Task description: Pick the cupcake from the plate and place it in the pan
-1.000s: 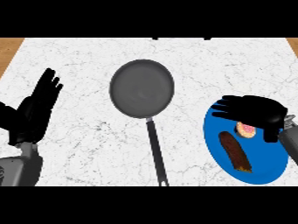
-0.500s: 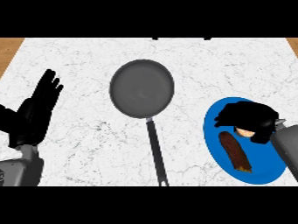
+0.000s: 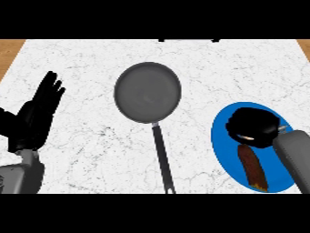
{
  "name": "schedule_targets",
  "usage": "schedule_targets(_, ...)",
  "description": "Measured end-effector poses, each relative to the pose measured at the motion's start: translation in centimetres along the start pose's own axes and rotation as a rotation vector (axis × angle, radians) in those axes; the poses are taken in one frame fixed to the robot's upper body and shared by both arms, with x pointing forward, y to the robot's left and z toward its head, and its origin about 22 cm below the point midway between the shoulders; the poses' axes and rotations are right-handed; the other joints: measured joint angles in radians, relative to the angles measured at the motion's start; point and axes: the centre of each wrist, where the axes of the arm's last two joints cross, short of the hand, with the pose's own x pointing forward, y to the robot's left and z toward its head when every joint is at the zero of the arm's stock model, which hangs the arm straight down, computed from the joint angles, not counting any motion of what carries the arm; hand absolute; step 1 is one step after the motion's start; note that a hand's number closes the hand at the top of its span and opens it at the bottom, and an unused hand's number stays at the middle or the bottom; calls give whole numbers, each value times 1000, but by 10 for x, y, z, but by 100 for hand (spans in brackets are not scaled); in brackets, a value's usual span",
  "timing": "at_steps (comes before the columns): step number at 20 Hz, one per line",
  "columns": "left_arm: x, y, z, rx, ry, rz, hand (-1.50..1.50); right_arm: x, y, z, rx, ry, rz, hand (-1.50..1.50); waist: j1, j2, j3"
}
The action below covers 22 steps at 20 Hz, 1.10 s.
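Curled over the blue oval plate (image 3: 226, 144) at the right side of the marbled white counter (image 3: 83, 63), the black right hand (image 3: 253, 126) is seen closed around something small. Only a pale sliver is visible under the fingers, and it is judged to be the cupcake (image 3: 248, 137), almost fully hidden by the hand. The cupcake is therefore taken to be on the plate, inside the grasp. Just below the hand, a long brown piece of food (image 3: 251, 166) lies on the same plate, apart from the fingers.

The grasping step is judged to be in hand; whether the cupcake is already raised from the plate cannot be told. The round dark grey frying pan (image 3: 147, 98) stands near the middle of the counter, well apart from the plate, its long handle (image 3: 161, 157) pointing toward the robot. For the next move, a lift is called for, then a carry to the left over the pan's rim.

At the left edge, the black left hand (image 3: 30, 119) is held open, fingers up, resting.
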Motion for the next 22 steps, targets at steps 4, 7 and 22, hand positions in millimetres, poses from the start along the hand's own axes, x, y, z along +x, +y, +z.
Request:
schedule_targets(4,-1,2,3,9,2,-1,0,4,-3,-14,-25,13,-39,150,-2,-2,-2)
schedule_targets(7,-2,2,2,11,8,-2,0,34,-16,-64,-62,111,-125,150,-6,-11,-10)
schedule_targets(22,0,-14,-4,-66,20,-3,0,114,-150,-126,-554,682,-80,150,75,-23,1)
